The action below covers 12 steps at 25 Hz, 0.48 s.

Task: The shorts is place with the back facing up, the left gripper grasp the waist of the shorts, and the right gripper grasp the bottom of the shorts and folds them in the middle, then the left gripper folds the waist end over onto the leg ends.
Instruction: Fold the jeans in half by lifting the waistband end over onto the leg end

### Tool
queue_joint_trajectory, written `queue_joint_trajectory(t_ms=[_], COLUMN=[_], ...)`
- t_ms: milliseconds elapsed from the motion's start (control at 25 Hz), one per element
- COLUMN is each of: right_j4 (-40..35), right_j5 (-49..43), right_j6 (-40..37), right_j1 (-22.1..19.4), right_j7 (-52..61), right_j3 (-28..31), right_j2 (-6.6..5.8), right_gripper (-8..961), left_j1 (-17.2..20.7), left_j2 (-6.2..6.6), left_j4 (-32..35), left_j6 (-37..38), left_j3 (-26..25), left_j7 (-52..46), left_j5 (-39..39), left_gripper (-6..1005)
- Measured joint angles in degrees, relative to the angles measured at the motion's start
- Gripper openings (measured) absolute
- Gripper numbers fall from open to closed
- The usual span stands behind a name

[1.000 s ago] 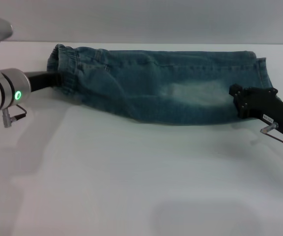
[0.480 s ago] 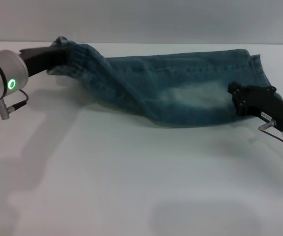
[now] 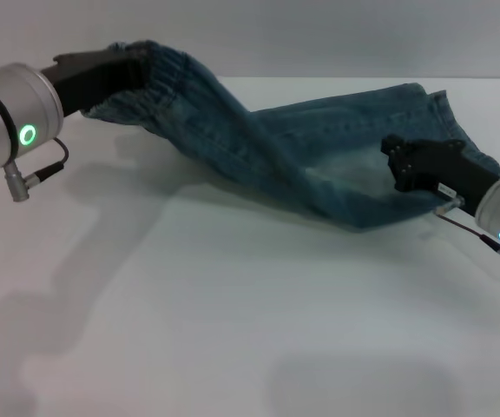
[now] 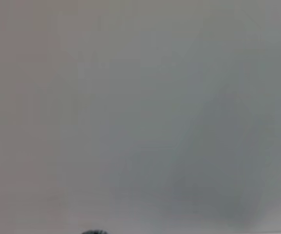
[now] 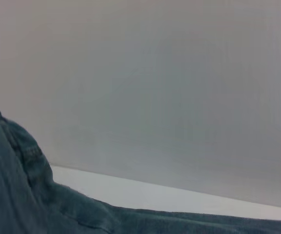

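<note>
The blue-green denim shorts [image 3: 302, 156] lie folded lengthwise and stretched across the far part of the white table [image 3: 233, 330]. My left gripper [image 3: 133, 68], black with a green-lit silver wrist, is shut on the waist of the shorts [image 3: 159, 61] and holds it raised off the table at the far left. My right gripper [image 3: 398, 165] is shut on the bottom of the shorts [image 3: 432, 109] at the right, low over the table. The cloth sags between them. Denim [image 5: 13, 195] fills one corner of the right wrist view. The left wrist view shows only a blank grey surface.
The white table runs wide and bare toward me in front of the shorts. A pale wall [image 3: 319, 35] stands close behind the table's far edge [image 3: 337, 80].
My left gripper has lifted the waist up and carried it rightward, pulling the cloth off the table. The right gripper has shifted slightly left with the leg end.
</note>
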Motion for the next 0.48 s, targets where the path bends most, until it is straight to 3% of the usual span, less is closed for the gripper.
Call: queue_joint_trajectory(t_ms=[480], right_j4=[-3.38], right_j5=[3.25], right_j6=[-5.01], right_j1=[6.32], right_j7=[3.07], right_j3=[-5.96], right_j2=[0.22], right_gripper=[-1], left_j1=[-0.13], left_j2=[0.02], left_j4=[-3.61], left_j6=[-0.05], left_j3=[1.74], left_j7=[0.10], left_j5=[-1.18], left_gripper=[8])
